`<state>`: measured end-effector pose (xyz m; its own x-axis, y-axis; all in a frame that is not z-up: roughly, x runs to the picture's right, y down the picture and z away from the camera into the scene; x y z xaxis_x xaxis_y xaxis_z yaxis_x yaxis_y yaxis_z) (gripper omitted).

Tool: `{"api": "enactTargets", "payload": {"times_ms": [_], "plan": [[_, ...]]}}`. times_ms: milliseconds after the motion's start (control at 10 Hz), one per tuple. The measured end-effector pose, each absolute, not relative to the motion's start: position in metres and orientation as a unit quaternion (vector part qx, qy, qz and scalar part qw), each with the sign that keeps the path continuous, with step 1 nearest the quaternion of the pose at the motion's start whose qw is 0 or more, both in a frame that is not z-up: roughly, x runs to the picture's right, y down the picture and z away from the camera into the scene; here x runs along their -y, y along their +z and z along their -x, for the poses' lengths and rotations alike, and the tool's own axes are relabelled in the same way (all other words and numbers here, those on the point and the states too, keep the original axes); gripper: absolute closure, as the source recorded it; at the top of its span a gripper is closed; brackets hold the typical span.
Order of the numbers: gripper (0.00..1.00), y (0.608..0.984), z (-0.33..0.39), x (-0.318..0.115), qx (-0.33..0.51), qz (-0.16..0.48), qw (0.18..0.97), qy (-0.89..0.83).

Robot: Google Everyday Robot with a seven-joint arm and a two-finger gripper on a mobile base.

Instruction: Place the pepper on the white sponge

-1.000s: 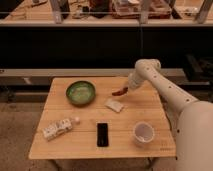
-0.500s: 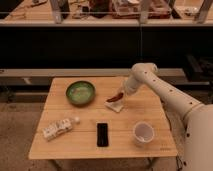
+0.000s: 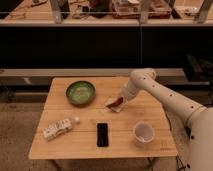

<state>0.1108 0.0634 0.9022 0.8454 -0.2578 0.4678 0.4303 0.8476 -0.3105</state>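
Note:
A small red pepper [image 3: 118, 102] is held in my gripper at the white sponge [image 3: 113, 105] near the middle of the wooden table [image 3: 75, 145]. My gripper [image 3: 121, 100] is at the end of the white arm that reaches in from the right, low over the sponge and right at the pepper.
A green bowl [image 3: 80, 92] sits left of the sponge. A black phone-like slab [image 3: 102, 134] lies toward the front middle. A white cup [image 3: 143, 133] stands front right. A plastic bottle [image 3: 59, 128] lies on its side front left. Dark shelving runs behind the table.
The arm has lowered and moved left, bringing the pepper down from above the sponge toward it.

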Motion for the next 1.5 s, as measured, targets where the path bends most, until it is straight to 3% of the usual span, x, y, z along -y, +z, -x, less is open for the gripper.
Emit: {"api": "enactTargets", "payload": {"times_ms": [300, 400, 700, 900, 1200, 1500], "plan": [[0.77, 0.908, -0.104, -0.065, 0.204, 0.201, 0.941, -0.182], [0.73, 0.910, -0.099, -0.065, 0.204, 0.200, 0.941, -0.182], [0.46, 0.911, -0.095, -0.065, 0.204, 0.197, 0.942, -0.181], [0.43, 0.912, -0.094, -0.066, 0.204, 0.197, 0.941, -0.183], [0.23, 0.911, -0.095, -0.066, 0.202, 0.197, 0.941, -0.185], [0.23, 0.910, -0.096, -0.064, 0.202, 0.197, 0.941, -0.185]]}}
